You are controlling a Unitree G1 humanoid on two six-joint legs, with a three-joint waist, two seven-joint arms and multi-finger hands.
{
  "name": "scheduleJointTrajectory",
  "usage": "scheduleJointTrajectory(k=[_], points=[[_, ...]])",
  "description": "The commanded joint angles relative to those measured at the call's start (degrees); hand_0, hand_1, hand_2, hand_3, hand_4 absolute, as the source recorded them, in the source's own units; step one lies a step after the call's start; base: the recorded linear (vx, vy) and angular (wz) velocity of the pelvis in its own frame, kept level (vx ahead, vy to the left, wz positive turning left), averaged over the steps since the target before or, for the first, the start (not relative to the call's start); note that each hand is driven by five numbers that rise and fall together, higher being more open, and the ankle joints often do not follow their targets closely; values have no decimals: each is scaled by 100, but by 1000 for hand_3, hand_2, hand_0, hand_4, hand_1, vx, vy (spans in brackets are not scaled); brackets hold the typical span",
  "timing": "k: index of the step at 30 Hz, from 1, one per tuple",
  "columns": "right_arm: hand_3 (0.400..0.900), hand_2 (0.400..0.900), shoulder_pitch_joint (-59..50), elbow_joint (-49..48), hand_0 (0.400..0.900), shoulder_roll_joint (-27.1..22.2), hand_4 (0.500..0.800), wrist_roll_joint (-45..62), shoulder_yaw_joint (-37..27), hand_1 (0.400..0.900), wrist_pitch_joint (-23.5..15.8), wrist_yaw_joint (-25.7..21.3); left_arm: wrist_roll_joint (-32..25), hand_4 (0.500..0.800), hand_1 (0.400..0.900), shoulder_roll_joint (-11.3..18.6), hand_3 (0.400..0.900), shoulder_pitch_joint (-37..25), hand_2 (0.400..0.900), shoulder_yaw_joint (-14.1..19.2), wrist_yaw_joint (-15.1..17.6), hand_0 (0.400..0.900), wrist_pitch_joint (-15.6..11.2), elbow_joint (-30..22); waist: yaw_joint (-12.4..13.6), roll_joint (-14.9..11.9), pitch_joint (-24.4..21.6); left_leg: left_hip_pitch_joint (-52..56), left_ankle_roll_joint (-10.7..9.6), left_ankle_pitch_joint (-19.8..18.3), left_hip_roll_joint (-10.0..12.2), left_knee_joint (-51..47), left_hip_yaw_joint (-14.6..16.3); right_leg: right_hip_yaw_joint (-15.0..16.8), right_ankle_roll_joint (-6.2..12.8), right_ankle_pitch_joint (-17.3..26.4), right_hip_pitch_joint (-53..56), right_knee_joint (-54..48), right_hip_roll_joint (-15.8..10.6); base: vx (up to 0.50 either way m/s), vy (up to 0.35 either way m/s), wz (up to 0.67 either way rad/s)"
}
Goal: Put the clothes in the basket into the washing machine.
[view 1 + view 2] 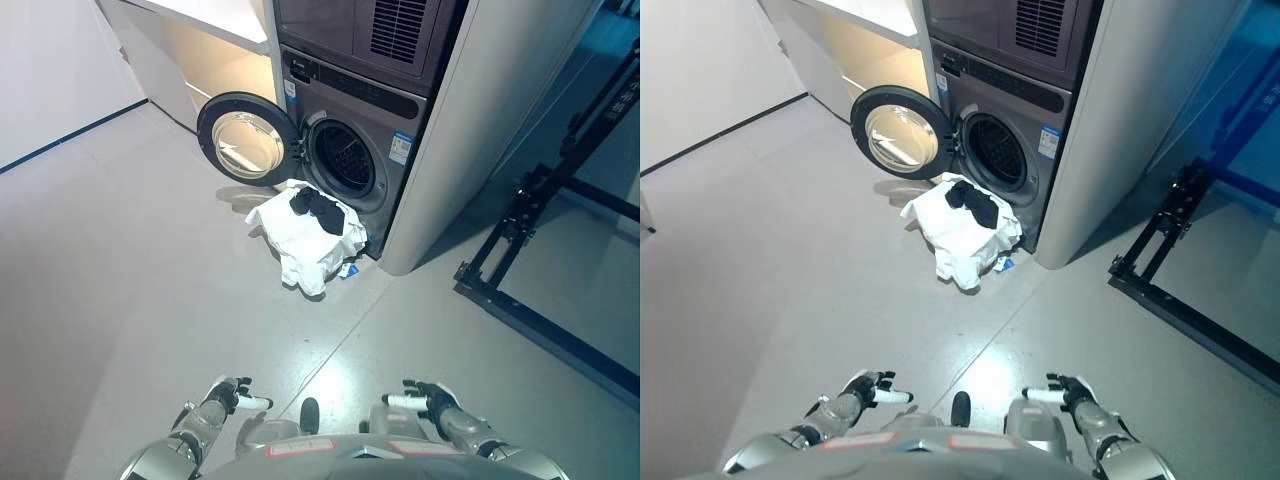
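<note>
The washing machine (350,150) stands with its round door (245,138) swung open to the left. Just in front of it, on the floor (120,260), white clothes (305,240) with a black garment (318,207) on top hide the basket. The left hand (232,395) and the right hand (425,398) hang low, well apart from the pile, fingers relaxed, holding nothing.

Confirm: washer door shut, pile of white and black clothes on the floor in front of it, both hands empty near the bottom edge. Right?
Not quite. The washer door is open, swung out to its left, with the drum visible; the left eye view shows it. The rest holds: the white and black clothes lie on the floor in front, and the left hand and right hand are empty near the bottom edge.
</note>
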Motion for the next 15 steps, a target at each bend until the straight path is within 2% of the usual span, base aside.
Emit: scheduleJointTrajectory(k=[1, 3, 5, 6, 10, 12, 13, 15], points=[[900, 900, 378, 198, 900, -260, 800, -47, 61, 900, 150, -69, 2, 800, 900, -7, 900, -253, 900, 23, 0, 900, -261, -126, -158, -144, -42, 460, -424, -654, -2, 27, 61, -429, 167, 1176, -228, -2531, -216, 584, -129, 36], [900, 900, 357, 177, 900, -277, 800, -41, 31, 900, 167, -63, 46, 800, 900, -64, 900, -265, 900, 10, -56, 900, -287, -60, -251, -220, -62, 711, -497, -878, -60, -14, -33, -516, 305, 1493, -277, -3686, -299, 530, -136, 32], [900, 900, 347, 170, 900, -275, 800, -45, 24, 900, 170, -60, 79, 800, 900, -100, 900, -273, 900, 5, -80, 900, -302, -18, -278, -219, -43, 859, -541, -998, -26, -14, -38, -601, 351, 1626, -224, -4107, -291, 401, -109, 13], [900, 900, 345, 168, 900, -258, 800, -65, 3, 900, 180, -63, 161, 800, 900, -161, 900, -251, 900, 3, -119, 900, -320, 31, -315, -258, -82, 1094, -613, -1175, -7, -14, -71, -750, 430, 1808, -266, -4608, -344, 481, -138, 15], [900, 900, 403, 150, 900, -273, 800, -66, 10, 900, 157, -56, 260, 800, 900, -246, 900, -134, 900, 10, -151, 900, -325, 60, -363, -285, -264, 1443, -709, -1418, 93, 70, -128, -672, 366, 2003, -21, -4748, -268, 493, -179, 16], [900, 900, 330, 146, 900, -319, 800, 42, 39, 900, 126, -35, 239, 800, 900, -276, 900, -133, 900, 21, -133, 900, -309, 79, -389, -209, -392, 1428, -896, -1263, 293, 545, -138, -570, 200, 1979, 165, -4636, -91, 466, -231, 16], [900, 900, 314, 161, 900, -326, 800, 72, 49, 900, 126, -24, 222, 800, 900, -266, 900, -127, 900, 43, -123, 900, -295, 80, -398, -173, -418, 1339, -989, -1035, 351, 943, -141, -541, 108, 1886, 180, -4514, -5, 373, -209, -2], [900, 900, 269, 123, 900, -369, 800, 165, 59, 900, 121, -2, 190, 800, 900, -258, 900, -110, 900, 58, -110, 900, -273, 69, -362, -162, -384, 849, -1312, -325, 377, 2291, -74, -435, -109, 1628, 452, -4414, 135, 340, -210, -6]])
